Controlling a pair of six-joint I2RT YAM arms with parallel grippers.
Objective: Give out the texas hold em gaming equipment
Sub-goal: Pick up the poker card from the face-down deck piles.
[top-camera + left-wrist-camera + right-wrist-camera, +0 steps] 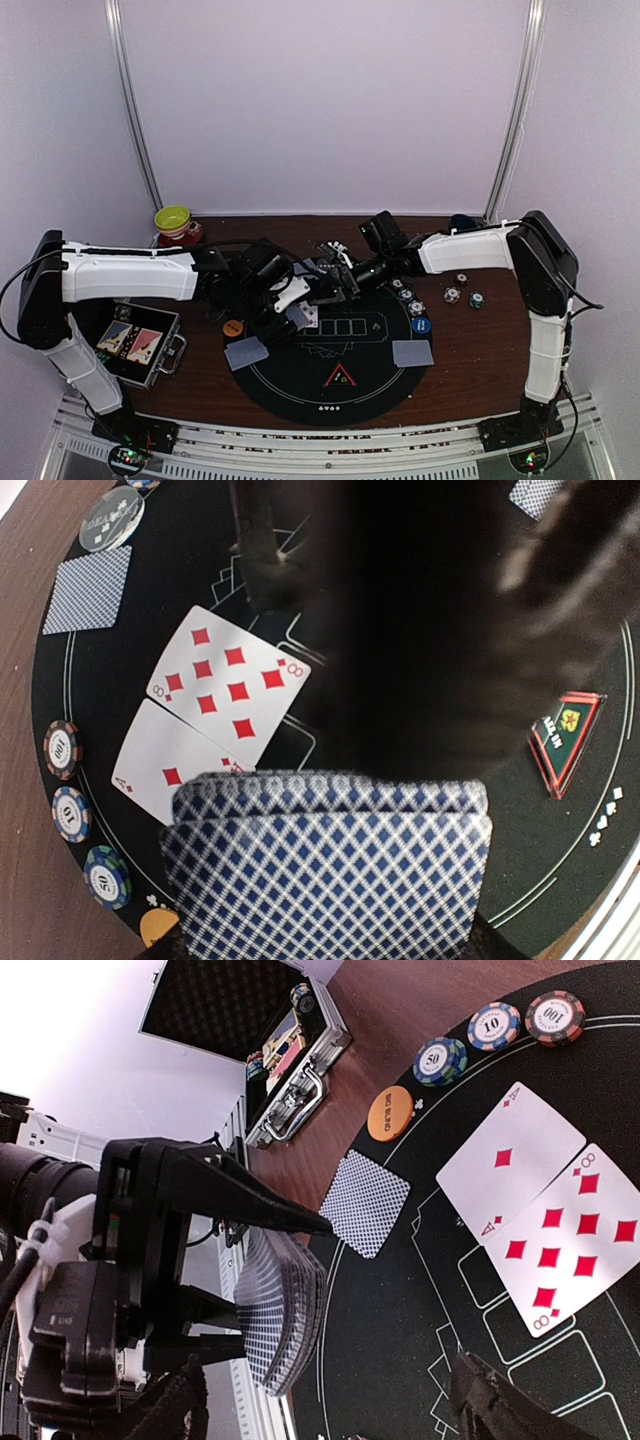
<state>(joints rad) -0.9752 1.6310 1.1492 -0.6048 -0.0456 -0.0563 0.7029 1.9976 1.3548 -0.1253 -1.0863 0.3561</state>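
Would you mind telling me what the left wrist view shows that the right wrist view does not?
Only the left wrist view: the red triangle marker and the blue disc.

Only the right wrist view: the open metal case, and the left pincer seen from the side, clamping the deck.

Both: the deck, the ace of diamonds and eight of diamonds face up, three poker chips and the orange disc.

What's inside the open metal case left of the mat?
The case holds two colourful flat packs and, in the right wrist view, some poker chips. Its handle-side wall hides the rest of the tray there.
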